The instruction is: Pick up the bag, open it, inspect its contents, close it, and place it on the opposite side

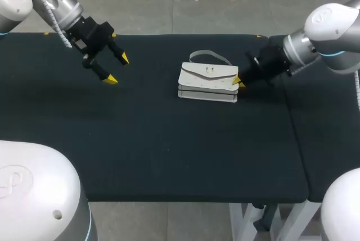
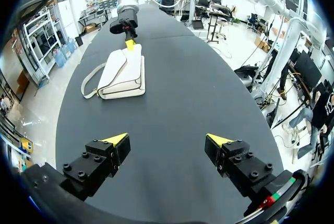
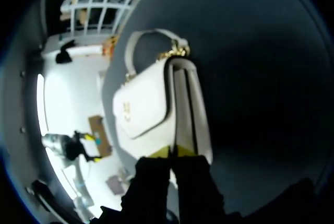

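Barely begun: the bag (image 1: 208,81) lies closed on the table (image 1: 169,151), the right gripper (image 1: 238,82) apparently pinching its end. The left gripper (image 1: 117,68) hangs spread, well apart; lifting, opening, inspecting, closing and placing all remain.

The left fingers (image 1: 111,78) hang spread wide at the rear left; the right fingers (image 1: 236,80) sit low, pressed together
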Controlling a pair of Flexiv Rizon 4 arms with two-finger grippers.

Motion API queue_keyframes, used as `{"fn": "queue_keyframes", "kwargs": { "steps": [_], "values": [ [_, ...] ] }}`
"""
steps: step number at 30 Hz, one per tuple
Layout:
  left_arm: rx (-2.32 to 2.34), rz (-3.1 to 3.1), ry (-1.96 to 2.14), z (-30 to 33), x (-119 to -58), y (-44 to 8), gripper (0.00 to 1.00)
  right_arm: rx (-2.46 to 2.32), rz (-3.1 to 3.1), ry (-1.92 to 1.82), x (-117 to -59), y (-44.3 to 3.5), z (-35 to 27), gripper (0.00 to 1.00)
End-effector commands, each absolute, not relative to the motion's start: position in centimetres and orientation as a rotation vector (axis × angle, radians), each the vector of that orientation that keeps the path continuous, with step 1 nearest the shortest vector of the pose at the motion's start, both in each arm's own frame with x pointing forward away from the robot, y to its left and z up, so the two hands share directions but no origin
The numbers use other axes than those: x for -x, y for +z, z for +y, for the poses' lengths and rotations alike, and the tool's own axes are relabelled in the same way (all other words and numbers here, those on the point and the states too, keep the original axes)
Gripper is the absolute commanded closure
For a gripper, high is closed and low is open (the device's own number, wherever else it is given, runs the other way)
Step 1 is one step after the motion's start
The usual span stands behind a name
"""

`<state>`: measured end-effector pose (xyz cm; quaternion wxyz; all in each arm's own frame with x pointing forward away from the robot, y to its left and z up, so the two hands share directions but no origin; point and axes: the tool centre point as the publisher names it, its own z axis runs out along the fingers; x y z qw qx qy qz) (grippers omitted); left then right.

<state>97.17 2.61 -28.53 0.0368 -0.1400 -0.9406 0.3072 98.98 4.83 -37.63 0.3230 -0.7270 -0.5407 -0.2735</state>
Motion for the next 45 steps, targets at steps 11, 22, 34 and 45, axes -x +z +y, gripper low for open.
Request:
{"fn": "queue_keyframes", "kwargs": {
  "steps": [11, 22, 34, 45],
  "values": [
    [0.431, -2.886, 0.947, 2.6, -97.2, -28.6, 0.00, 1.827, -1.454, -0.760, -97.1, -36.9, 9.6, 1.00],
    [0.431, -2.886, 0.947, 2.6, -97.2, -28.6, 0.00, 1.863, -1.529, -0.773, -93.2, -35.3, 14.7, 1.00],
    [0.431, -2.886, 0.947, 2.6, -97.2, -28.6, 0.00, 1.814, -1.506, -0.790, -92.2, -36.8, 17.4, 1.00],
    [0.431, -2.886, 0.947, 2.6, -97.2, -28.6, 0.00, 1.785, -1.509, -0.778, -92.0, -37.2, 18.5, 1.00]
  ]
}}
